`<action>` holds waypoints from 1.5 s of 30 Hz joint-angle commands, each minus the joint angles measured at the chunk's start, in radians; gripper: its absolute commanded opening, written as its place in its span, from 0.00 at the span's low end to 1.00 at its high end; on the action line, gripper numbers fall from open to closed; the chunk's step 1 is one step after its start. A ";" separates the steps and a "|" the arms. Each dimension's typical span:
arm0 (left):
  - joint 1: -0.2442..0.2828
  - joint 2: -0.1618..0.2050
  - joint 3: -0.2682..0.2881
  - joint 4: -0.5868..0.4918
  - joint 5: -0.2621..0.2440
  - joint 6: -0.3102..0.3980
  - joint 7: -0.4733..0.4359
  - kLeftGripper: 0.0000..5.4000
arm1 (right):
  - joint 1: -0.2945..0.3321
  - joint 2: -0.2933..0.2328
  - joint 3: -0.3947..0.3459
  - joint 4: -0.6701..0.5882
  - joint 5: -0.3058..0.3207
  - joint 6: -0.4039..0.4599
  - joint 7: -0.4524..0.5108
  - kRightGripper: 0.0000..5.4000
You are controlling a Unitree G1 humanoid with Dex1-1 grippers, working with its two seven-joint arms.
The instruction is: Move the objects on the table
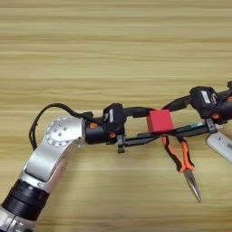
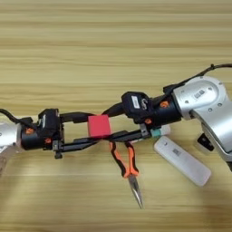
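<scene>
The red cube (image 2: 99, 126) is held above the middle of the wooden table (image 1: 113, 45), caught between the fingers of both grippers at once.

From the left, the left arm reaches in well above the table. Its left gripper (image 1: 149, 123) has one finger running behind the cube and the other passing along its front lower edge, so the jaws bracket the cube from that side at about the cube's own width. Whether they truly press on it or only lie against it I cannot tell.

The cube itself looks upright and square to the table, and it is held up well clear of the wood.

Just below the cube lie orange-handled pliers (image 2: 128, 168), handles up near the cube and the tip pointing toward the robot, untouched by either arm.

From the right, the right gripper (image 2: 106, 123) comes in the opposite way, its fingers overlapping those of the left around the same cube. My guess is a hand-over or a shared grip, which would explain both tools meeting on one small thing.

Further right, the white device (image 2: 182, 160) lies flat and slanted on the table, near the right arm's wrist but apart from the cube and outside either grip.
</scene>
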 commanded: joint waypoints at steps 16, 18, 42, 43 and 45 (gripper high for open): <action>-0.007 -0.006 0.013 0.038 0.014 -0.027 0.011 0.42 | -0.008 -0.009 -0.028 -0.003 0.006 -0.010 -0.004 0.86; 0.003 -0.009 0.018 0.041 0.012 -0.032 0.019 0.42 | -0.003 -0.003 -0.044 -0.007 0.015 -0.011 -0.015 0.90; 0.105 -0.061 0.098 0.105 0.092 -0.019 0.265 0.42 | 0.184 0.140 -0.380 -0.161 0.179 -0.048 -0.381 1.00; 0.109 -0.060 0.097 0.108 0.103 -0.012 0.279 0.42 | 0.187 0.144 -0.386 -0.171 0.187 -0.049 -0.391 1.00; 0.118 -0.059 0.091 0.131 0.139 0.016 0.321 0.42 | 0.197 0.150 -0.394 -0.191 0.199 -0.053 -0.406 1.00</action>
